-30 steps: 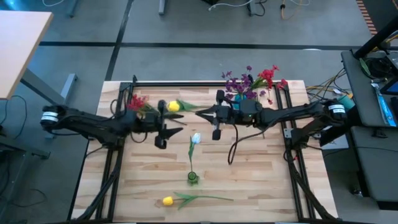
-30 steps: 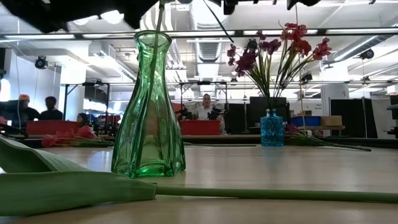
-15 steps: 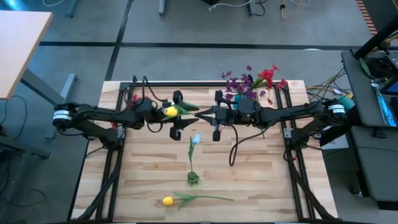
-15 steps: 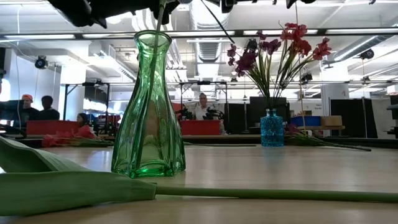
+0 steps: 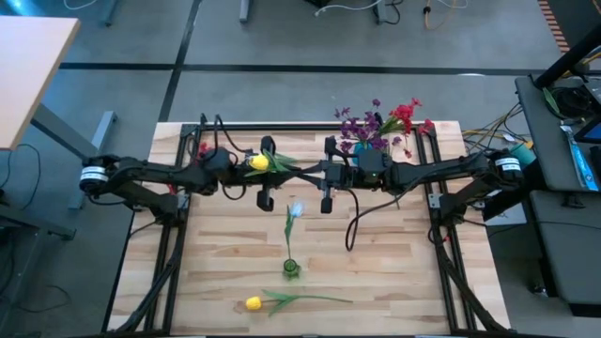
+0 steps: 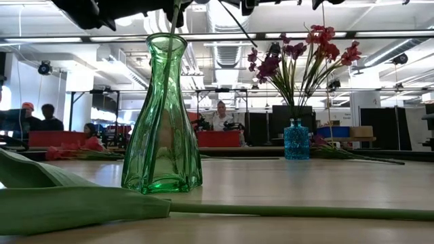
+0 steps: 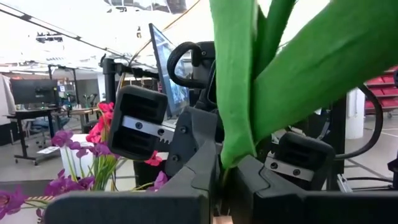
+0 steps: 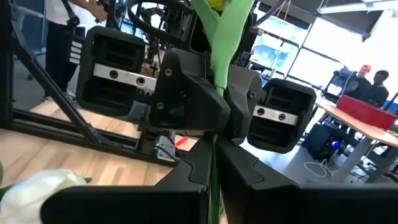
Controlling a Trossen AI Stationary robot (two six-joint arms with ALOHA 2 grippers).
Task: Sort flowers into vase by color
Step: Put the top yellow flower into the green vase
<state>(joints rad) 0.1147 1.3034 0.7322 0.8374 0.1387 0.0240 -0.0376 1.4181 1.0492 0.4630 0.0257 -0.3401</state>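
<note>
Grippers met nose to nose above the rear middle of the surface (image 5: 394, 282), both on one yellow tulip (image 5: 258, 162). The left gripper (image 5: 266, 173) came in from the left with the bud just beside its wrist, and its fingers (image 7: 193, 180) were closed on the stem just below the broad green leaves (image 7: 239, 81). The right gripper (image 5: 325, 174) faced it from the right, its fingers (image 8: 186, 165) pinched on the same stem (image 8: 213, 180), which ran up between the two sets of dark fingers. In both wrist views the opposing gripper filled the frame directly ahead.

A white tulip (image 5: 296, 209) stood in the green vase (image 5: 291, 268) in the middle of the surface, its stem leaning toward the back. In the low view that vase (image 6: 163, 115) rose tall and close, a stem passing through its neck. A second yellow tulip (image 5: 254, 302) lay flat on the surface near the front edge, well apart from the arms; its leaf (image 6: 74, 200) stretched across the bottom of the low view.

At the back right stood a small blue vase (image 6: 296, 139) with purple flowers (image 5: 362, 127) and red flowers (image 5: 404, 115) bunched together. More red flowers (image 5: 205, 150) lay near the back left corner, partly hidden by the left arm. People showed in the room behind.
</note>
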